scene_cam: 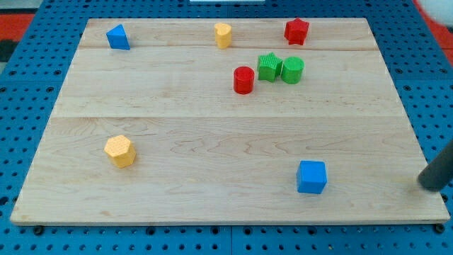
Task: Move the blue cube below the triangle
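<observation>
Low right, my tip, a bare rod, just inside the board edge, blue cube well to its left

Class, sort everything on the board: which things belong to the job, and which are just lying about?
Belongs to the job:
blue cube
blue triangle
my tip, right of the cube

Lying about:
yellow hexagon
yellow block
red star
red cylinder
green star
green cylinder
</observation>
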Controlling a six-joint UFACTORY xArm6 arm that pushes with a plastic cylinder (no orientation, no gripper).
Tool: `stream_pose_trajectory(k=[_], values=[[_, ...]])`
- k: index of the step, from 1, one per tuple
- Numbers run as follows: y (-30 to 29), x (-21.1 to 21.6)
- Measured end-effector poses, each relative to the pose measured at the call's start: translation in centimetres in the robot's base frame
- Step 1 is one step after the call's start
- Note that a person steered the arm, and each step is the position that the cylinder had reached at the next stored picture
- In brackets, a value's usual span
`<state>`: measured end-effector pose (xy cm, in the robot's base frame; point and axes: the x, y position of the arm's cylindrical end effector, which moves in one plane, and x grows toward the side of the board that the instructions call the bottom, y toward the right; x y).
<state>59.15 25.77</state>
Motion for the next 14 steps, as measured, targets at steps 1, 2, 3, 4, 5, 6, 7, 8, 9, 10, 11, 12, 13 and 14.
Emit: stream_pose_trajectory(k=[1, 2, 3, 4, 5, 6, 7, 8, 9, 10, 11, 12, 13, 14], values=[[-8.1, 1.6], [-11.7, -2.0], [-16.0, -3.2], [-21.1, -3.3], [-22.3, -4.0], [-22.6, -5.8], [-23.0, -9.1], [-26.7, -11.7], [-29.5, -14.5], [-29.9, -19.9], [-33.0, -23.5], [-33.8, -28.2], [-33.8, -33.5], [-34.4, -35.3]])
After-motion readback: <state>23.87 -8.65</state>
